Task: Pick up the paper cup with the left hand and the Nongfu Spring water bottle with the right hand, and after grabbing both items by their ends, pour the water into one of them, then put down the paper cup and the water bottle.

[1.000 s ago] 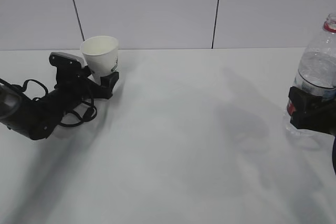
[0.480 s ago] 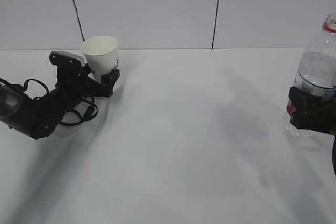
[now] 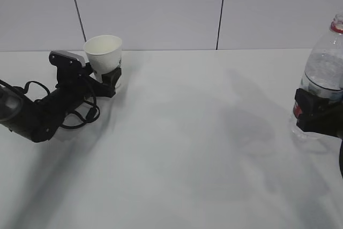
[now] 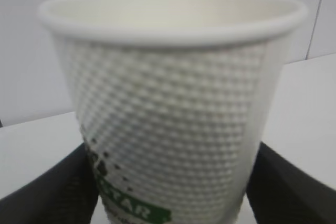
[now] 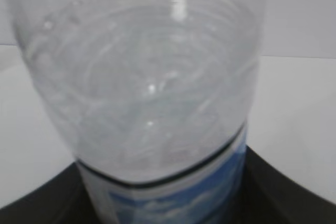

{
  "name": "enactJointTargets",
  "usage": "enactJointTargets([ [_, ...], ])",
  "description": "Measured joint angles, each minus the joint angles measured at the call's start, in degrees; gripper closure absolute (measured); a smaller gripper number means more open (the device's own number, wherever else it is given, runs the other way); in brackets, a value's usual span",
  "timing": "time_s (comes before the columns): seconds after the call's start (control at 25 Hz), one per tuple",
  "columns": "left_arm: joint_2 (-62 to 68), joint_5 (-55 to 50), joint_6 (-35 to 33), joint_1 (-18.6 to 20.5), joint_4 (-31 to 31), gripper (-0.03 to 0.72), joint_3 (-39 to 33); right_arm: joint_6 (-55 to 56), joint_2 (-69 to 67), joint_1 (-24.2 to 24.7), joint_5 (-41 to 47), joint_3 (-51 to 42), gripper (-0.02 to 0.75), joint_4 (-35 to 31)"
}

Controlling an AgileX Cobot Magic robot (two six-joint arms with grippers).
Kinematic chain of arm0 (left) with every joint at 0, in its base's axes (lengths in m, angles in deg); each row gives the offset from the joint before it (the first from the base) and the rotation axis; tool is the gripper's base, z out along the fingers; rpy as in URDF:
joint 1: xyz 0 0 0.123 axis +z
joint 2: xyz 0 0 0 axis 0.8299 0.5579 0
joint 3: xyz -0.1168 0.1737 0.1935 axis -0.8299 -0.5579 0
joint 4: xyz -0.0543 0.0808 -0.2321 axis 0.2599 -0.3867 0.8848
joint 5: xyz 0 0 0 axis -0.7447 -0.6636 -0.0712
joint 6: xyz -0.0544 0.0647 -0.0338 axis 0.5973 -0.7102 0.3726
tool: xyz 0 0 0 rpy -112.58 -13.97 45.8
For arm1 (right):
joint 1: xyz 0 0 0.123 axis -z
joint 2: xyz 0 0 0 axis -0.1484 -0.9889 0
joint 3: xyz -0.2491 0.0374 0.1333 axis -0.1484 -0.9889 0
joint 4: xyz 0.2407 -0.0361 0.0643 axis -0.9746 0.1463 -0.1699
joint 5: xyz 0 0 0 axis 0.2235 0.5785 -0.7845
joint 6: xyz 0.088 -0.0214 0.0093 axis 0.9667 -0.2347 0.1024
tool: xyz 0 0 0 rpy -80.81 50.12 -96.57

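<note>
Paper cup (image 3: 103,53) upright, mouth up; water bottle (image 3: 323,76) upright, neck up.

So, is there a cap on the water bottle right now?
No. In the exterior view the water bottle ends in an open mouth above its red neck ring, with no cap on it.

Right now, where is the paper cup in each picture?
Exterior view: paper cup at far left, near the wall, between the left gripper fingers.
Left wrist view: paper cup fills the middle, very close.
Right wrist view: not in it.
Shared landmark: the cup's green logo.
</note>
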Motion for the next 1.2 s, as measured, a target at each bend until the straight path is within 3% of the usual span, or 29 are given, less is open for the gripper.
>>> enactJointTargets([
  [0.6,0.3,0.0,0.0,0.0,0.0,0.154,0.0,0.0,0.0,0.0,0.0,0.0,0.287,-0.1],
  [1.2,0.3,0.0,0.0,0.0,0.0,0.159,0.0,0.0,0.0,0.0,0.0,0.0,0.287,-0.1],
])
